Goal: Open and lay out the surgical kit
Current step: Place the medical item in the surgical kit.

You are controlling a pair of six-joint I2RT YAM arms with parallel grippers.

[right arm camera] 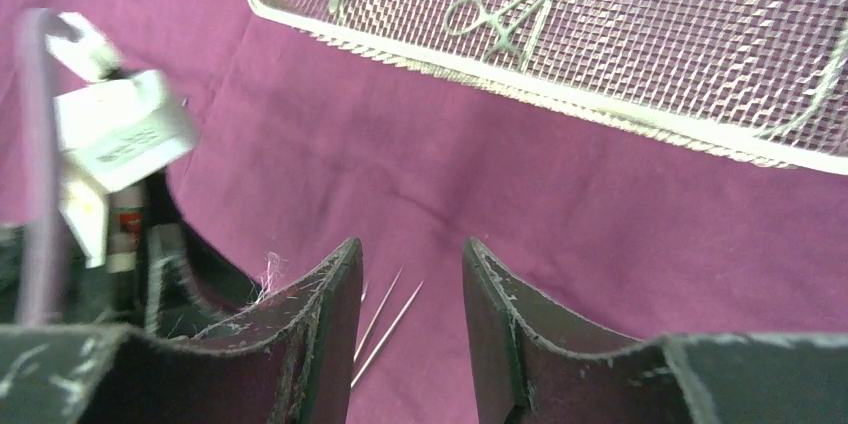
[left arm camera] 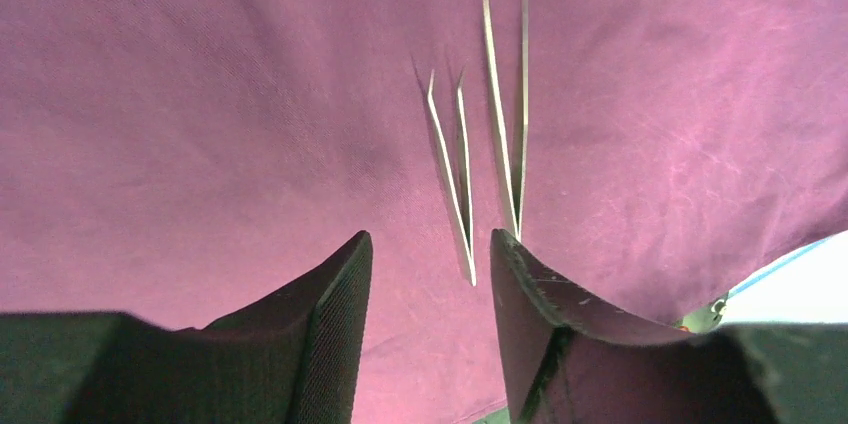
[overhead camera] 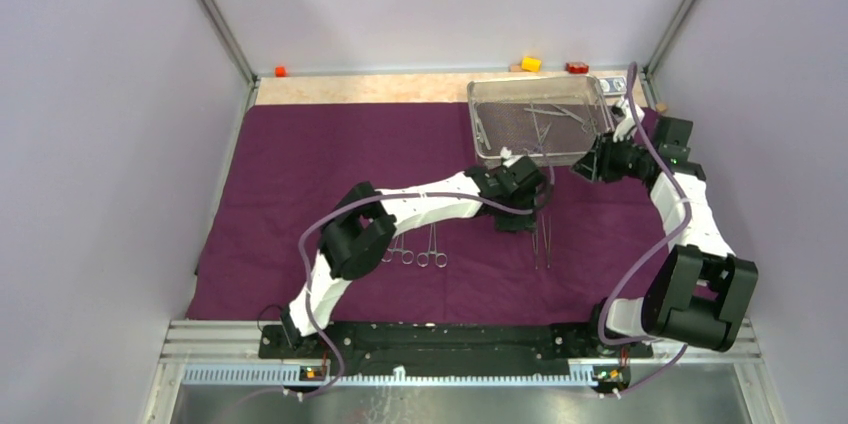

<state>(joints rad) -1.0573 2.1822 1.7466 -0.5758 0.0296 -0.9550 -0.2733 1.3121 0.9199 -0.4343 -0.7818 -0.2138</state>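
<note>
Left end effector (left arm camera: 430, 237) just behind tweezers (left arm camera: 450, 176) on purple cloth (left arm camera: 200, 94).

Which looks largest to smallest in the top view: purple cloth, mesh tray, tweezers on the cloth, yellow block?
1. purple cloth
2. mesh tray
3. tweezers, long but very thin
4. yellow block, which lies at the far edge, so distance may shrink it a little
</note>
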